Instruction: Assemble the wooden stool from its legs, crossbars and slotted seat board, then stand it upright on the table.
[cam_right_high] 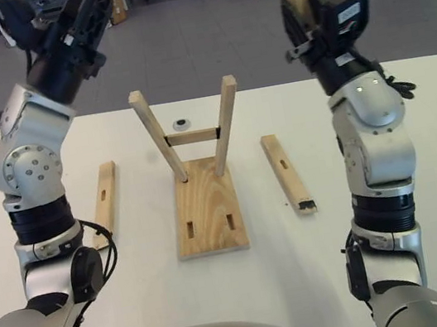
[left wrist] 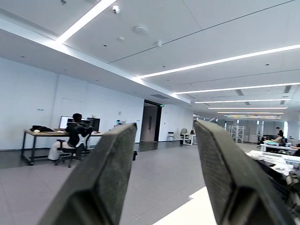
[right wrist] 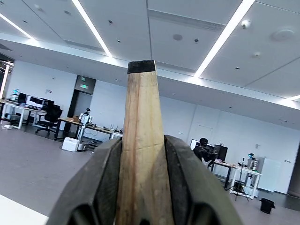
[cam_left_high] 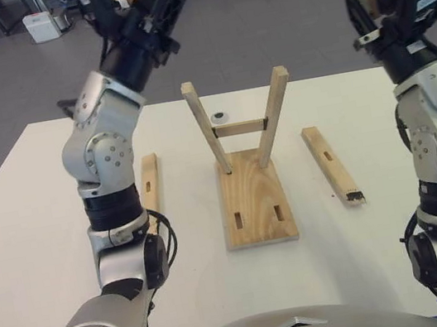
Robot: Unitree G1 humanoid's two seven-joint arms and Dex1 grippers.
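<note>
Left jaws: raised over the desk point(cam_left_high: 29, 237), partly open, empty.
Right jaws: raised, clamped on a wooden crossbar point(right wrist: 139, 154) that points upward.
Seat board point(cam_left_high: 256, 199): flat on the desk, below and between both jaws; two upright legs point(cam_left_high: 206, 128) and a crossbar point(cam_left_high: 239, 128) are fitted in it.
Loose legs: one point(cam_left_high: 150, 183) lies below the left jaws, one point(cam_left_high: 330, 163) below the right jaws.

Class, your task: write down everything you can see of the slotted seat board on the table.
The seat board is a pale, rectangular wooden plank lying flat near the middle of the white table. Two narrow slots stand empty near its closer end. At its far end two legs, joined by a crossbar, rise from it, their tops spread wider than their feet. Nothing else touches it.
</note>
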